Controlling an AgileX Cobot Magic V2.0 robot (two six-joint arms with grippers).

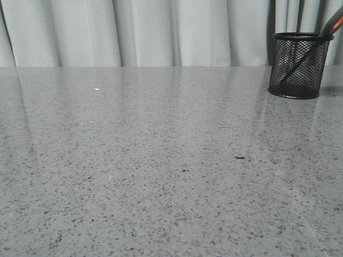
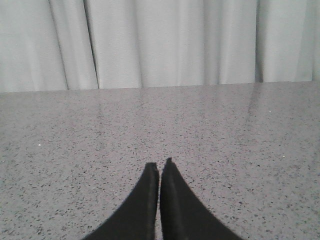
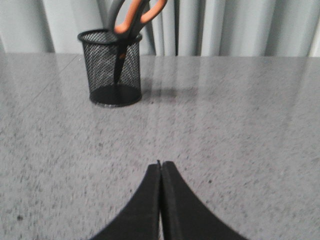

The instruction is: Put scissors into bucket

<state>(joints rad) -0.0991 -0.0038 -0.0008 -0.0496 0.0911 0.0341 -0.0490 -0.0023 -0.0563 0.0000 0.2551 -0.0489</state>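
Right wrist view shows you the scissors (image 3: 131,20) standing blades-down inside the bucket (image 3: 111,68); the right gripper (image 3: 160,165) and left gripper (image 2: 160,162) are both closed, empty. Nothing remains; park both arms.

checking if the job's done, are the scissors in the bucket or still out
In. The scissors stand blades-down inside the bucket, their grey and orange handles poking above its rim; the blades show through the mesh.
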